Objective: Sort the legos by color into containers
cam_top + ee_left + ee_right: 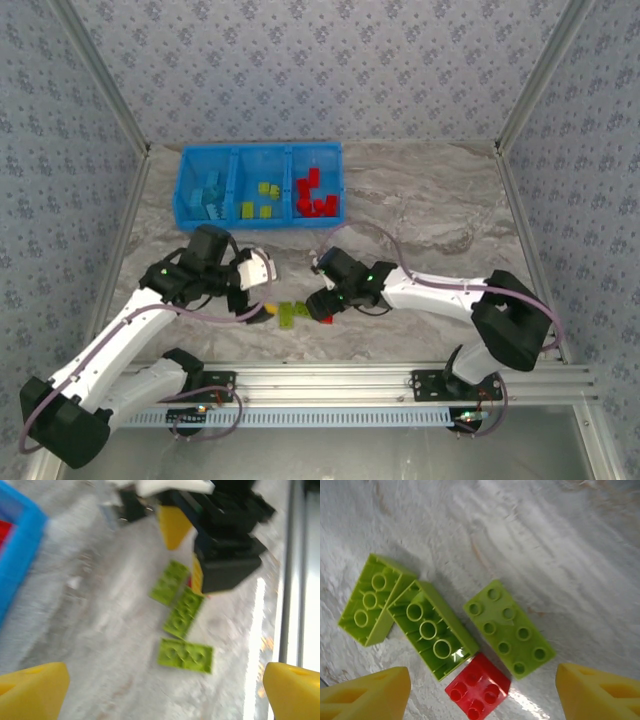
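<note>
Three lime green legos (pixel 290 313) and one small red lego (pixel 322 318) lie together on the marble table near the front. In the right wrist view the red lego (pixel 477 685) sits between the spread yellow fingers of my right gripper (pixel 482 696), untouched. Beside it lie a studs-up green lego (pixel 510 627) and two overturned ones (pixel 432 630) (pixel 370 600). My left gripper (pixel 162 692) is open well above the table. The blue containers (pixel 260 153) stand at the back, holding light blue (pixel 210 195), green (pixel 262 200) and red (pixel 317 195) legos.
My two grippers (pixel 262 302) (pixel 325 305) face each other closely across the loose legos. In the left wrist view the right arm's yellow finger (pixel 172 527) stands just beyond the green legos. The aluminium rail (pixel 380 380) runs along the table's near edge.
</note>
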Controlling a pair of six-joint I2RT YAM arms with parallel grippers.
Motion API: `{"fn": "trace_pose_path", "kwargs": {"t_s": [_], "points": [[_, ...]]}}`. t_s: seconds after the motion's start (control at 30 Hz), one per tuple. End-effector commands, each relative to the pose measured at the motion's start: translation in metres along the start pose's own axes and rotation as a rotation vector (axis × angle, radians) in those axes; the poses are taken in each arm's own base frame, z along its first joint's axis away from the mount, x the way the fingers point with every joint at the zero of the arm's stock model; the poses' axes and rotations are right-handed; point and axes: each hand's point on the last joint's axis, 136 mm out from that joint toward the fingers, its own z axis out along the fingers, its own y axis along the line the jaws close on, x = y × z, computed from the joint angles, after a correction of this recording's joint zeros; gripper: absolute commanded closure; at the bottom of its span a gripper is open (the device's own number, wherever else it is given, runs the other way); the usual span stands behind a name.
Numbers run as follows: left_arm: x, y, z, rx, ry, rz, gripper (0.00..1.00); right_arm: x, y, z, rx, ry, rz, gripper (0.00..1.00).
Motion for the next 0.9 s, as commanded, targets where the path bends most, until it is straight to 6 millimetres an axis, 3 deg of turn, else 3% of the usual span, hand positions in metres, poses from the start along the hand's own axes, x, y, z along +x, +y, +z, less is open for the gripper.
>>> {"fn": "trace_pose_path", "kwargs": {"t_s": [0.0,0.13,0.23,0.63,0.77,0.87], "points": [[0.016,-0.023,-0.002,0.096,0.047,0.106,0.01,-0.002,0.007,0.007,0.017,0.013,-0.100,0.22],[0.023,-0.016,0.000,0.049,0.074,0.122,0.01,-0.002,0.028,0.016,-0.008,0.034,-0.196,0.30],[0.022,-0.015,-0.001,0.030,0.052,0.131,0.01,0.001,0.035,0.030,0.008,0.077,-0.250,0.42],[0.024,-0.014,0.001,0.014,0.055,0.142,0.01,0.016,0.029,0.046,0.132,0.151,-0.338,0.54],[0.025,-0.014,0.000,0.016,0.057,0.143,0.01,0.011,0.027,0.040,0.154,0.128,-0.327,0.68],[0.023,-0.015,0.000,0.020,0.050,0.147,0.01,-0.005,0.033,0.019,0.126,0.029,-0.310,0.75]]}}
